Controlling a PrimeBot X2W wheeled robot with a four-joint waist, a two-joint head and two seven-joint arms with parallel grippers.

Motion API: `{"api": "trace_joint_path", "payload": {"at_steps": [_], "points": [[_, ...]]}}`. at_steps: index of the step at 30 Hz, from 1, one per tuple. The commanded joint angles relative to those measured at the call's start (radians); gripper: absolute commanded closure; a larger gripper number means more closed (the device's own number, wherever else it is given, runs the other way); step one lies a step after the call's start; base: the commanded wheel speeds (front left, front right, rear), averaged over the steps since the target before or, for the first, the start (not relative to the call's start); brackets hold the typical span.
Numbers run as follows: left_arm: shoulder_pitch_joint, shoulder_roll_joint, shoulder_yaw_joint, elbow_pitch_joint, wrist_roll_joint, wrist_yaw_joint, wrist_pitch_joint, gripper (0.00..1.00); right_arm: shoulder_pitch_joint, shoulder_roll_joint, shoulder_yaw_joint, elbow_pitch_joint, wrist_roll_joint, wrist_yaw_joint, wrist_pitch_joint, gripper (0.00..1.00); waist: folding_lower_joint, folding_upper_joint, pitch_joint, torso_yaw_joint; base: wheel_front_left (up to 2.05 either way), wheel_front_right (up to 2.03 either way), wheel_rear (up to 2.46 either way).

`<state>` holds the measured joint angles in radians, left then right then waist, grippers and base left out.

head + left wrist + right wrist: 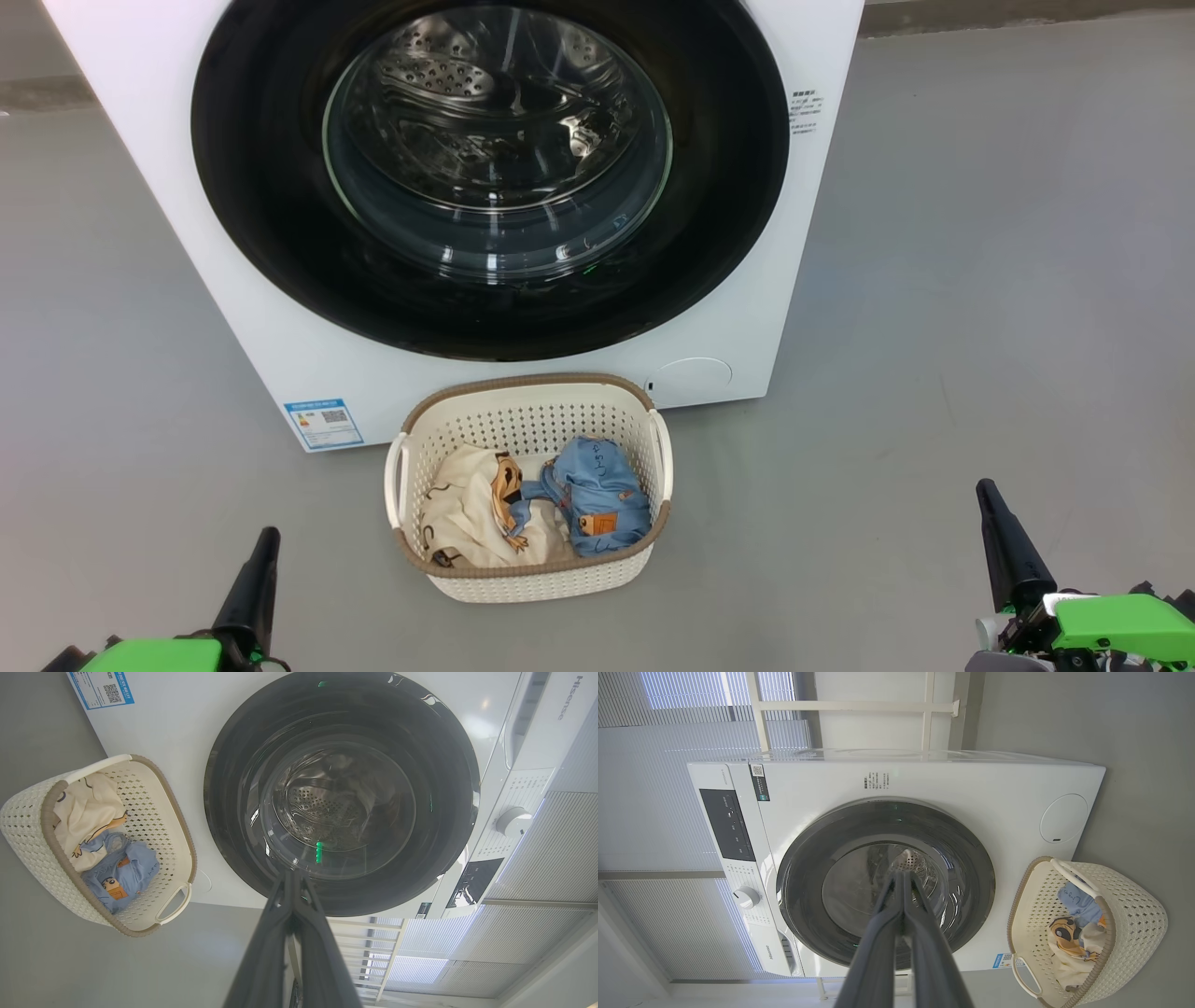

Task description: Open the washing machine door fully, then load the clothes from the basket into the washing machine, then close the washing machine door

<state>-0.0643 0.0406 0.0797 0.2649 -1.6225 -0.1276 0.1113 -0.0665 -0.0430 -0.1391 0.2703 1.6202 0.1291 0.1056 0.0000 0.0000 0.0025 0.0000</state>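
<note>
We've got the washing machine door (261, 187) shut, basket (527, 385) of clothes (532, 504) at its 6 o'clock for short loading reach. Both closed, empty: left gripper (257, 569) at 7, right gripper (1004, 537) at 4.

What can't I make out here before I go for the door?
- The washing machine door: the head view's top edge cuts off its upper rim; I cannot tell where its handle is.
- The drum: reflections on the door glass obscure its contents.
- The clothes: lower layers are hidden by each other and by the basket wall.
- The blue label: print too small in the head view.
</note>
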Motion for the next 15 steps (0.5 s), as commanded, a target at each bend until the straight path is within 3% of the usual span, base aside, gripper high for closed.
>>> {"api": "trace_joint_path", "payload": {"at_steps": [1, 15], "points": [[-0.045, 0.010, 0.034, -0.019, 0.014, -0.003, 0.002, 1.00, -0.043, -0.007, 0.025, -0.024, -0.012, 0.002, 0.008, 1.00, 0.0000, 0.0000, 0.000, 0.000, 0.00, 0.00, 0.00], [-0.045, 0.010, 0.034, -0.019, 0.014, -0.003, 0.002, 1.00, -0.043, -0.007, 0.025, -0.024, -0.012, 0.002, 0.008, 1.00, 0.0000, 0.0000, 0.000, 0.000, 0.00, 0.00, 0.00]]}}
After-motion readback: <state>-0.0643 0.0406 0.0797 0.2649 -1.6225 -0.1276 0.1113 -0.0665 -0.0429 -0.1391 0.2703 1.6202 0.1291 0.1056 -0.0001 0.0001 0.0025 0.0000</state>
